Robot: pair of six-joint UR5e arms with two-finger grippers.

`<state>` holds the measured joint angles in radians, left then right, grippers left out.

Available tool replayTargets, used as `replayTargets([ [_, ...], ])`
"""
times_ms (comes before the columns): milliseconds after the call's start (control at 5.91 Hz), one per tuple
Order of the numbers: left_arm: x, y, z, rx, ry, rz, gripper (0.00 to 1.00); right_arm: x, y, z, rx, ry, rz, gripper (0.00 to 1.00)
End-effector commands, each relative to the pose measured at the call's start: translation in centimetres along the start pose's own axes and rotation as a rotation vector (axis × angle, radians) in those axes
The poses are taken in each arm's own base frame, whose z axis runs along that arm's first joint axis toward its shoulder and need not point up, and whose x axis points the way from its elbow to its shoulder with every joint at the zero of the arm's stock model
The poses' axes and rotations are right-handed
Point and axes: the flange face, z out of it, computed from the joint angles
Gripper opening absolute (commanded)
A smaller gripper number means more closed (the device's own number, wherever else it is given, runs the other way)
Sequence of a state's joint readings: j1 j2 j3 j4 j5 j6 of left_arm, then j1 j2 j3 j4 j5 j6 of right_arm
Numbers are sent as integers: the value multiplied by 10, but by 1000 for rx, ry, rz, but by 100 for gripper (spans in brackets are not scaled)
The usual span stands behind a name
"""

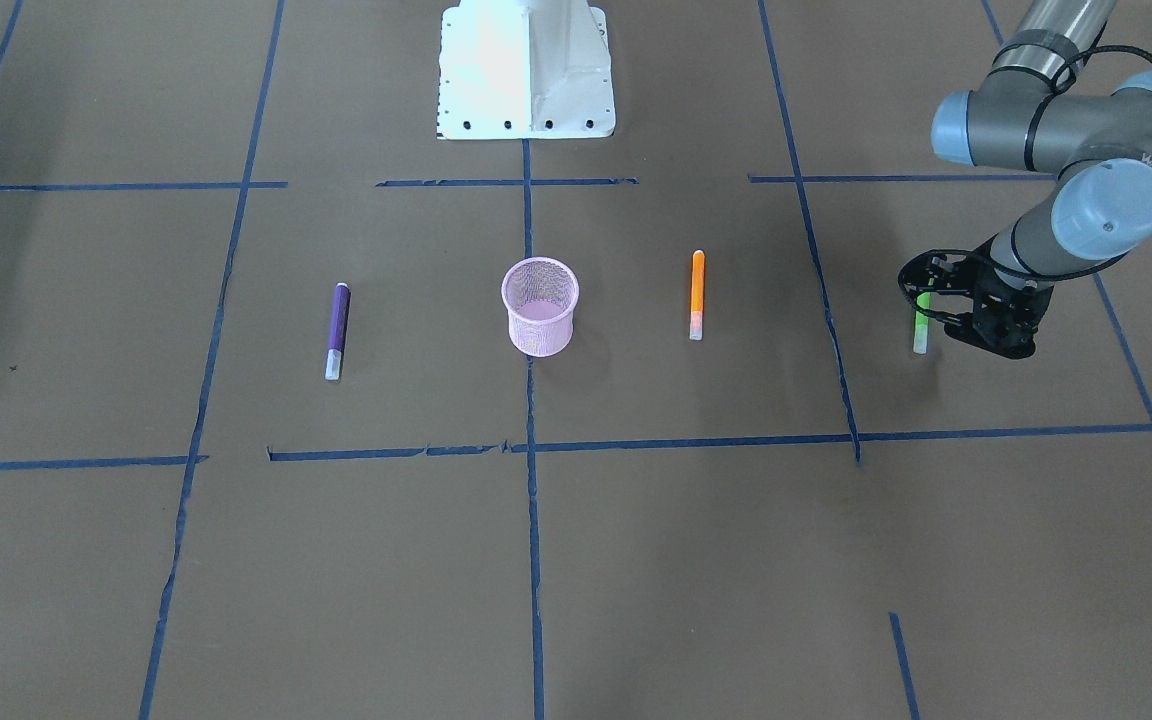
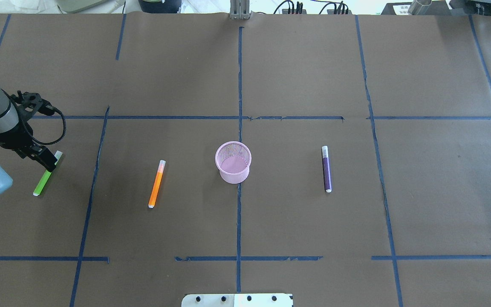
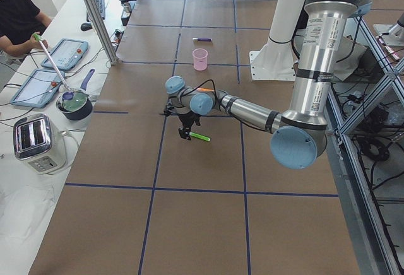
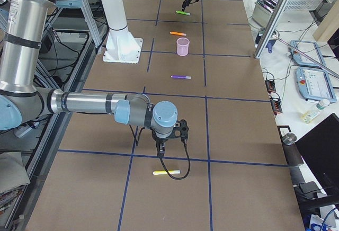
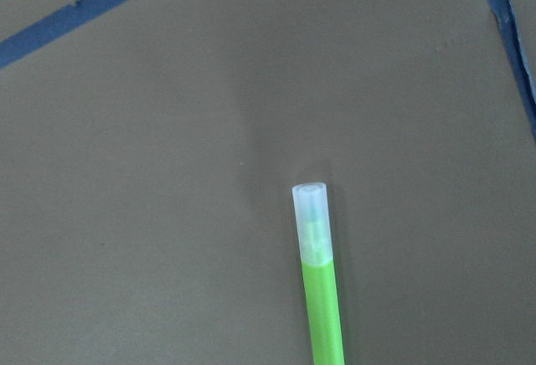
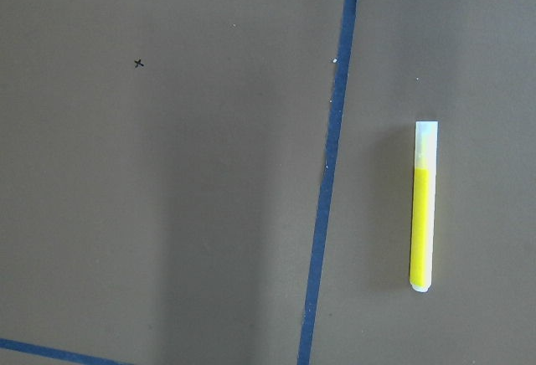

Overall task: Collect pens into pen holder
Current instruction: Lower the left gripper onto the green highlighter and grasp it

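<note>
The pink mesh pen holder [image 1: 540, 312] [image 2: 233, 169] stands upright at the table's centre. The purple pen [image 2: 326, 169] lies flat on its right in the overhead view, and the orange pen [image 2: 156, 184] lies flat on its left. The green pen [image 2: 42, 183] [image 5: 321, 298] lies at the far left. My left gripper [image 2: 51, 164] is a little above the table over the pen's upper part, near its pale end. Its fingers are open over the pen. My right gripper [image 4: 161, 152] hovers above the yellow pen, and I cannot tell whether it is open.
A yellow pen [image 6: 421, 214] [image 4: 166, 172] lies on the table below my right gripper, beside a blue tape line. The white robot base [image 1: 526, 70] stands behind the holder. A side table with a toaster [image 3: 38, 139] and a pot [image 3: 74, 101] runs along the far edge.
</note>
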<state>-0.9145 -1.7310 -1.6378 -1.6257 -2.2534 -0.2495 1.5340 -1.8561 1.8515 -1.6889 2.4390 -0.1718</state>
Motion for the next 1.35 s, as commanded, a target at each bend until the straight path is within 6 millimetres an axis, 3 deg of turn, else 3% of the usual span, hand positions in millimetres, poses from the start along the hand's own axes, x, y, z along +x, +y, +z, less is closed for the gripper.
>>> replayTargets([
  [0, 5, -8, 19, -32, -3, -9, 99, 0, 0, 0, 0, -1, 0, 100],
  [169, 6, -8, 20, -32, -2, -5, 95, 0, 0, 0, -1, -2, -1, 100],
  [507, 6, -7, 24, -39, -4, 4, 53, 0, 0, 0, -1, -2, -1, 100],
  [677, 7, -7, 25, -39, -5, 5, 39, 0, 0, 0, -1, -2, -1, 100],
  [1015, 8, -7, 23, -36, -5, 5, 0, -1, -1, 0, 0, -1, -2, 100],
  [1184, 20, -10, 8, -5, 2, 31, 0, -1, -1, -1, 2, -1, -2, 100],
])
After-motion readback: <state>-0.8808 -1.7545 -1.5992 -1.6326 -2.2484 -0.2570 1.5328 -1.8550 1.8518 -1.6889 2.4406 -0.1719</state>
